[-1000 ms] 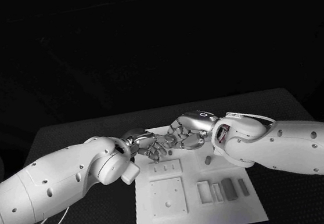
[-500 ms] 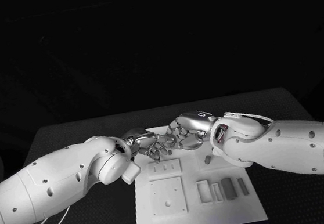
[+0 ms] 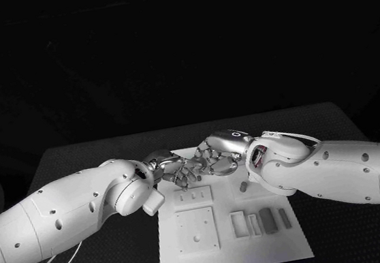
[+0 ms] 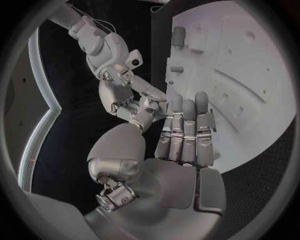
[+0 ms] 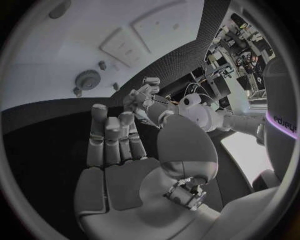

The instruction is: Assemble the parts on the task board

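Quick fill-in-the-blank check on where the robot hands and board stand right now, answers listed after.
1. Both robot hands meet above the board's ____ edge.
2. The white board lies on a ____ table.
3. The left robot hand and the right robot hand hold ____.
4. The gear lies ____ the board.

Answers: far; black; nothing; on

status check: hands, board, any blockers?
Left hand and right hand meet fingertip to fingertip over task board, contents unclear. Grey parts loose near side. No blockers.
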### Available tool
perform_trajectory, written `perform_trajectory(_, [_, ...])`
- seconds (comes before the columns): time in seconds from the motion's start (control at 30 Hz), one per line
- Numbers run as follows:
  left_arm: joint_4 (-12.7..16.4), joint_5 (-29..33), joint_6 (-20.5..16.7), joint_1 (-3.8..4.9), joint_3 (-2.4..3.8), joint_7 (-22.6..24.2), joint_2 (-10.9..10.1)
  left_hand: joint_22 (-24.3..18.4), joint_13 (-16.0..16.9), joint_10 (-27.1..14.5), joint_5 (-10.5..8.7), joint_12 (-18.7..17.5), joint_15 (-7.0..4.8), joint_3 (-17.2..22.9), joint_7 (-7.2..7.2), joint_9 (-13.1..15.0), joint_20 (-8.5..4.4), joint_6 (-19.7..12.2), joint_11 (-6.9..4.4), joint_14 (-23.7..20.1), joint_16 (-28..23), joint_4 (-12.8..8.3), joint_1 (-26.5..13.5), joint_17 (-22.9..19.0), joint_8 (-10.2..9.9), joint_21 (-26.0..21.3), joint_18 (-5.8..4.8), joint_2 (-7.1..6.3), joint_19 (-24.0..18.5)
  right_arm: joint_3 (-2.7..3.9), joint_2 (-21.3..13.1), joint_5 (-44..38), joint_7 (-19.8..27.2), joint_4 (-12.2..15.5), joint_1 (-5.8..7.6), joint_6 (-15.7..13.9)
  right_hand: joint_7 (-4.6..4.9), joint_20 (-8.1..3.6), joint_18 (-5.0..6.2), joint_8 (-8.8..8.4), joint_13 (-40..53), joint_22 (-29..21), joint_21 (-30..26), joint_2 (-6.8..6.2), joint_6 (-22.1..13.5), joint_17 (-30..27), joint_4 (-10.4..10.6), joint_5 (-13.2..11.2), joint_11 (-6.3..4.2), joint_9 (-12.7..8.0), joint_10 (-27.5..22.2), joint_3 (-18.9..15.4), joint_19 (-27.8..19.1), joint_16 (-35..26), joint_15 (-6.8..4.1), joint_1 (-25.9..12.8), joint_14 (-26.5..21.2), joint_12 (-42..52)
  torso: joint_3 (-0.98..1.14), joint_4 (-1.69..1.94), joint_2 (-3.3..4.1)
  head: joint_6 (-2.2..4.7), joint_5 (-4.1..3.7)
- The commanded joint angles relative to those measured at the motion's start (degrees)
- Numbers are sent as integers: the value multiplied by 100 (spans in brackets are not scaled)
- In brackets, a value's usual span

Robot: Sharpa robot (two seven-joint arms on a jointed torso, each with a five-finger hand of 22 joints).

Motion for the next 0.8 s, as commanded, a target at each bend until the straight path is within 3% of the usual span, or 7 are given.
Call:
perform_trajectory(0.03, [15, 50, 77, 6, 5, 98, 13, 12, -9, 68, -24, -43, -28, 67, -7, -6, -7, 67, -2, 12, 14, -3, 71, 9, 31, -25, 54, -3, 13, 1, 2, -11, -11, 11, -1, 85, 64, -30, 78, 82, -7, 89, 14, 74, 292, -7, -1, 15, -28, 121, 2, 22, 28, 19, -29, -4, 1, 5, 1, -1, 1, -9, 5])
perform_trajectory(0.53, [19, 18, -168, 6, 6, 170, 12, 80, 1, 360, -21, -84, -53, 296, -129, 18, -29, 324, -97, 74, 53, -32, 326, 27, 206, 0, 42, 133, 54, 1, 23, 5, -54, -10, -1, 228, 66, -27, 78, 77, -8, 87, 10, 25, 286, -10, 1, 13, -27, 126, -1, 12, 27, 14, -30, -38, -1, 0, 0, -1, -1, -27, 5])
perform_trajectory(0.67, [17, -18, -300, 6, 6, 204, 0, 110, 22, 468, 1, -85, -81, 339, -177, 50, -51, 413, -134, 130, 86, -36, 407, 42, 273, 24, 42, 169, 91, 0, 13, 99, -88, -30, -1, 294, 144, -7, 78, -80, -19, 70, -46, -256, 38, -31, 75, 19, 47, 67, -94, 11, -34, -42, 23, -140, -75, -51, -3, 1, 0, -34, -13])
perform_trajectory(0.7, [19, -23, -309, 6, 6, 206, -3, 122, 34, 501, 29, -83, -92, 355, -192, 63, -60, 439, -147, 149, 99, -37, 437, 49, 295, 34, 40, 173, 105, 0, 7, 111, -88, -31, -1, 299, 189, 13, 78, -153, -36, 54, -94, -388, -83, -54, 118, 23, 86, 36, -162, 9, -92, -98, 62, -196, -135, -98, -3, 1, 0, -30, -13])
perform_trajectory(0.8, [25, -24, -341, 6, 6, 219, -18, 146, 61, 549, 117, -90, -110, 377, -209, 89, -78, 467, -162, 174, 117, -36, 471, 59, 329, 49, 30, 165, 127, -1, -26, 112, -99, -34, -1, 293, 299, 41, 78, -300, -46, 40, -145, -616, -329, -72, 175, 18, 174, -31, -243, 17, -144, -149, 149, -223, -207, -132, -4, -2, 0, -33, -11])
